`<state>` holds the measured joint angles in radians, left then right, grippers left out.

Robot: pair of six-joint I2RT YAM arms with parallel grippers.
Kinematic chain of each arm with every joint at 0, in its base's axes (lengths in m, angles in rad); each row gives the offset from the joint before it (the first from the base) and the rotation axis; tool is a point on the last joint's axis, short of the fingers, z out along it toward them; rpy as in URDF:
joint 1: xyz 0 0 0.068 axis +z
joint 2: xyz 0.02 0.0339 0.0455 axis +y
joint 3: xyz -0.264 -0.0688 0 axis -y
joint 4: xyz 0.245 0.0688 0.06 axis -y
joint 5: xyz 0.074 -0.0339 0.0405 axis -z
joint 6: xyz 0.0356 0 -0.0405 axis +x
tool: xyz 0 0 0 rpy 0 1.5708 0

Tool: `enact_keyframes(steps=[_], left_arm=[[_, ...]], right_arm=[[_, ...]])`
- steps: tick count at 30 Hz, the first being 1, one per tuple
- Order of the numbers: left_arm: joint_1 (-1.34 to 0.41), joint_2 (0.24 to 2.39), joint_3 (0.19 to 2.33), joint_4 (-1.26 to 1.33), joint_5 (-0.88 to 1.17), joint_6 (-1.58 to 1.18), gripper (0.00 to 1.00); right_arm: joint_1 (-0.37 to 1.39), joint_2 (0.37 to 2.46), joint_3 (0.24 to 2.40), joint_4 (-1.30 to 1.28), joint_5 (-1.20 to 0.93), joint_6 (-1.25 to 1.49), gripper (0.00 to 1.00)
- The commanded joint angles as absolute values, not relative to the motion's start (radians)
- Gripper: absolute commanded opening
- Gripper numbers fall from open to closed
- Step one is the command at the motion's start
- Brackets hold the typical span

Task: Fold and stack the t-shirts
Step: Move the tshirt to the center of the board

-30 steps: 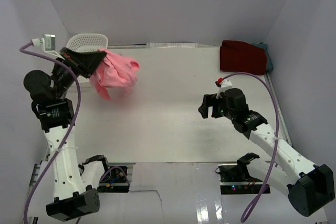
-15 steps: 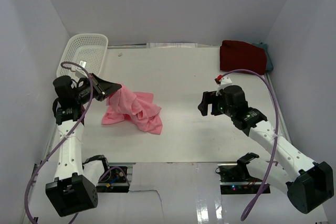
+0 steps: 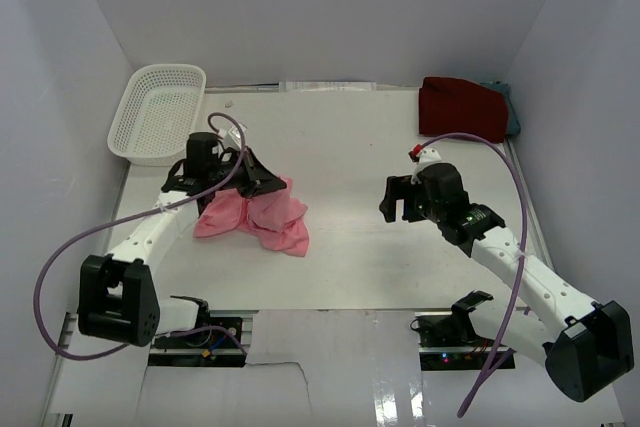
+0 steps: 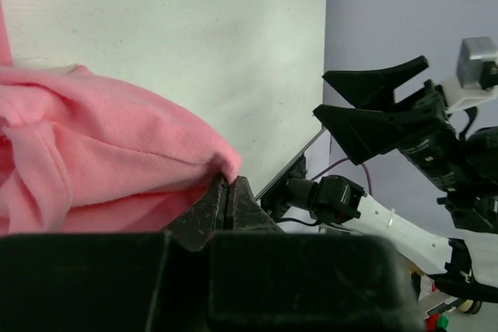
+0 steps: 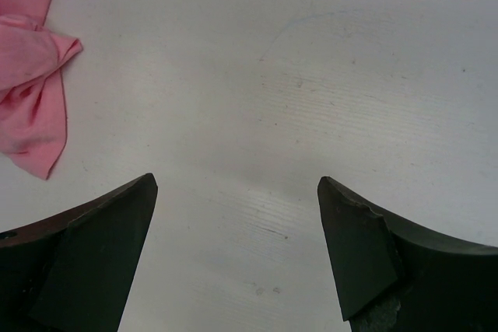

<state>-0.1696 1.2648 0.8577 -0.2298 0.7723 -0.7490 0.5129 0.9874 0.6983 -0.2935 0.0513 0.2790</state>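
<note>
Left hand is clamped on a fold of the pink t-shirt, which sits bunched up toward the tabletop's left edge, so I'd say bring your wide-open right hand over, grab the opposite side and spread it flat gently.

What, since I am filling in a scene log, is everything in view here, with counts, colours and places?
pink t-shirt: 1, light pink, crumpled on the table left of centre
dark red t-shirt: 1, dark red, folded, far right corner
teal-grey t-shirt: 1, teal-grey, only an edge showing beside the dark red one
basket: 1, white perforated plastic, far left corner, nothing in it
table: 1, white
left gripper: 1, black, shut on a fold of the pink t-shirt
right gripper: 1, black, open above bare table right of centre
</note>
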Motion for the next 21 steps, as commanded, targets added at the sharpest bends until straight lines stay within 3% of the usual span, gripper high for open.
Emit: enact_keyframes(steps=[1, 4, 8, 15, 17, 18, 19, 20, 21], left_arm=[[-0.241, 1.33, 0.935, -0.192, 0.678, -0.75, 0.0], [-0.287, 1.4, 0.989, -0.187, 0.658, -0.765, 0.0], [-0.337, 1.531, 1.038, 0.242, 0.892, -1.046, 0.0], [-0.419, 1.603, 1.348, 0.469, 0.988, -1.221, 0.0], [-0.442, 1.621, 1.373, 0.514, 1.014, -1.238, 0.06], [-0.451, 1.629, 1.367, 0.518, 1.017, -1.235, 0.18], [-0.457, 1.638, 1.353, 0.518, 1.02, -1.232, 0.84], [-0.465, 1.638, 1.332, 0.518, 1.019, -1.23, 0.98], [-0.465, 1.635, 1.309, 0.518, 1.017, -1.214, 0.98]], right_arm=[[0.515, 0.959, 0.744, -0.343, 0.176, 0.313, 0.9], [0.515, 0.92, 0.747, -0.365, 0.253, 0.339, 0.9], [0.514, 0.874, 0.73, -0.36, 0.281, 0.353, 0.9], [0.514, 0.902, 0.726, -0.35, 0.244, 0.351, 0.9], [0.512, 0.905, 0.716, -0.335, 0.21, 0.351, 0.9], [0.514, 0.905, 0.712, -0.327, 0.201, 0.351, 0.9], [0.512, 0.907, 0.703, -0.31, 0.189, 0.351, 0.9], [0.512, 0.905, 0.698, -0.299, 0.175, 0.351, 0.9], [0.512, 0.907, 0.693, -0.287, 0.141, 0.35, 0.9]])
